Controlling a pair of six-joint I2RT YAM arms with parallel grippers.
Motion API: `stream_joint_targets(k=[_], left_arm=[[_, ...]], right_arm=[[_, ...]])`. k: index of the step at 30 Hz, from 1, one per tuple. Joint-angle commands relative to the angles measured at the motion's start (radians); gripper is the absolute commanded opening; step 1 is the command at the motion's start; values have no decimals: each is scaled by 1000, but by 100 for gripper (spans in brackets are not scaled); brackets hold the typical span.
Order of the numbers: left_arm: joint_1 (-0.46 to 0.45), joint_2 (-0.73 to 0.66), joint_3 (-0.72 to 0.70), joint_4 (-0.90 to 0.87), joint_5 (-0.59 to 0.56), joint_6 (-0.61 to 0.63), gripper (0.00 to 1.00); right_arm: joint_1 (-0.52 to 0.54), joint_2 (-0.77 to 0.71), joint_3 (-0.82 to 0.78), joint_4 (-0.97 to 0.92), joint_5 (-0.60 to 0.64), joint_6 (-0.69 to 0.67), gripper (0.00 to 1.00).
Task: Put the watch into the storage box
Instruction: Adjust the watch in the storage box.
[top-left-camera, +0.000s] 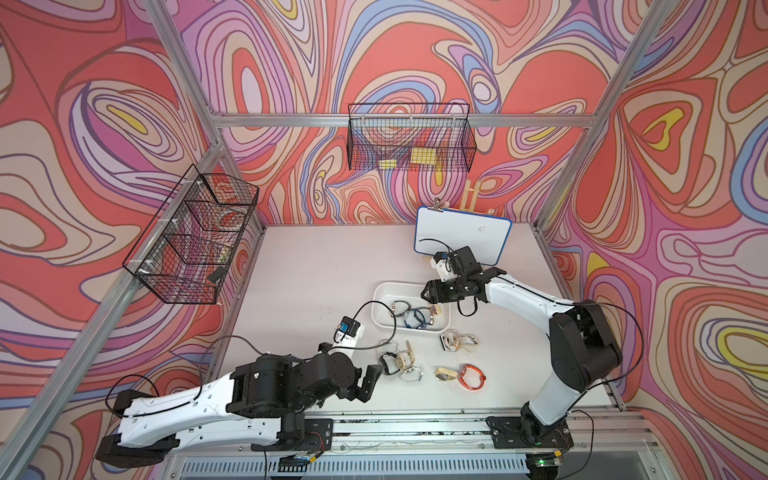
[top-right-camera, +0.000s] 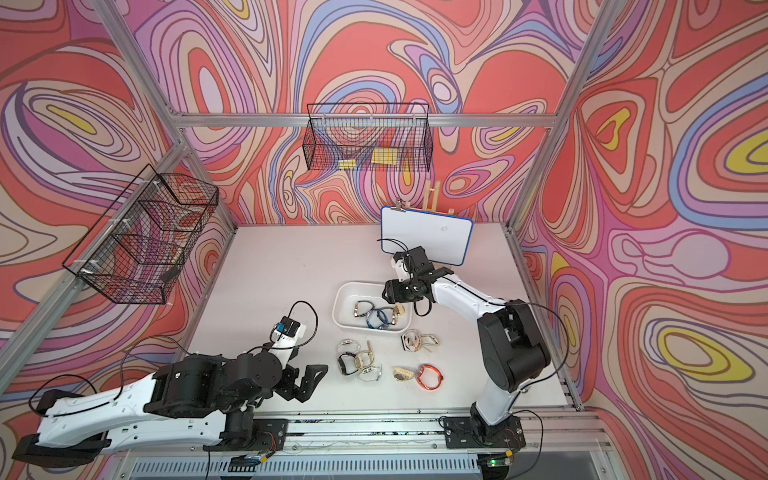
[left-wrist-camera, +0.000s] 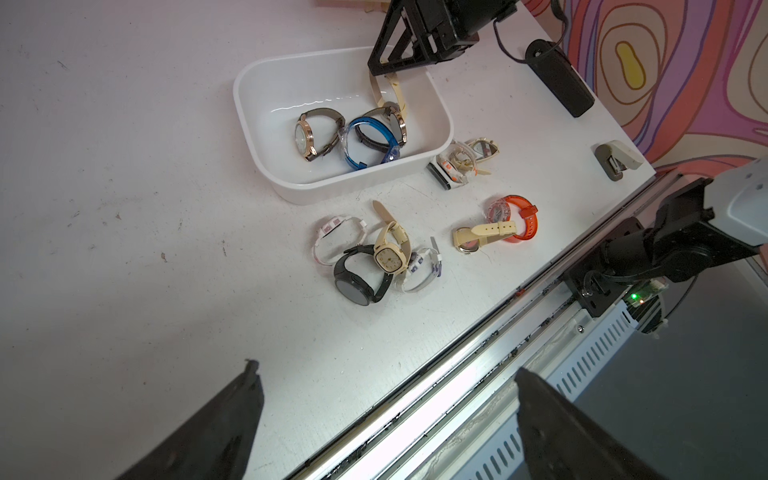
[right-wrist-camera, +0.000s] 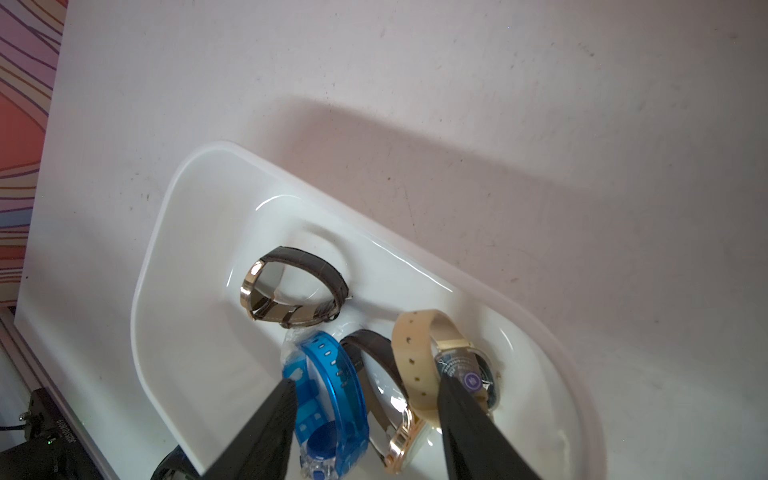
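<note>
Right jaws half open, clamping nothing; beige-strap watch (right-wrist-camera: 413, 365) against one jaw in storage box (right-wrist-camera: 187, 316), snag-and-drag-out risk on withdrawal.

back wire basket (top-left-camera: 409, 143) and side wire basket (top-left-camera: 191, 239) hang up; whiteboard (top-left-camera: 463, 235) leans on wooden easel (top-left-camera: 473, 194)

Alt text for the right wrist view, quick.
The right gripper hangs open over the white storage box, which holds two brown-strapped watches, a blue watch, and a beige watch beside one fingertip.
</note>
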Motion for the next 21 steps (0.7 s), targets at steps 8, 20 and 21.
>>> stream_joint_targets(k=[8, 20, 21], left_arm=[[-4, -5, -13, -31, -18, -4, 100], [-4, -11, -24, -20, -16, -7, 100], [-5, -9, -24, -19, -17, -7, 100]], right_arm=[[-21, 16, 2, 11, -6, -46, 60], [-20, -11, 8, -41, 65, -69, 60], [-21, -6, 8, -44, 70, -77, 60]])
